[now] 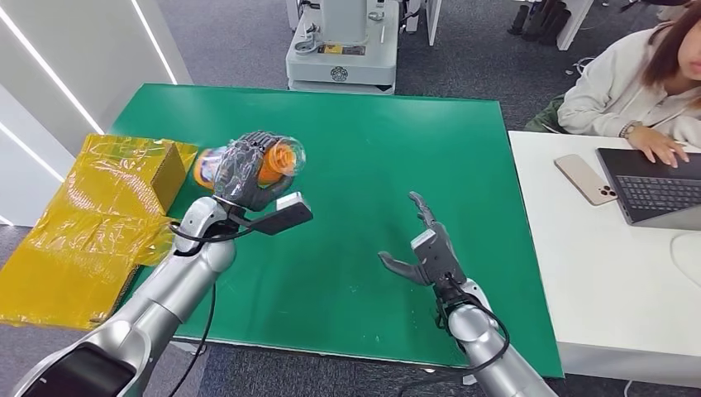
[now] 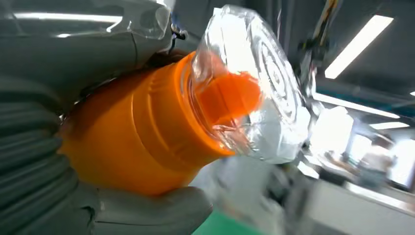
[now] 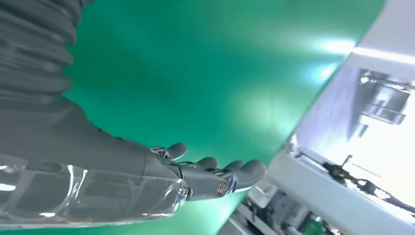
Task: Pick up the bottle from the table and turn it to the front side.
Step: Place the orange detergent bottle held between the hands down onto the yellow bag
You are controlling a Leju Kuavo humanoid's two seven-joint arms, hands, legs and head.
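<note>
My left hand (image 1: 246, 169) grips the orange plastic bottle with its clear domed cap (image 1: 277, 160), lifted above the green table (image 1: 364, 149) near its left side. My right hand (image 1: 426, 248) hovers empty, fingers spread. I should roll my wrist slowly, keeping the grip firm so the bottle can't slip.
</note>
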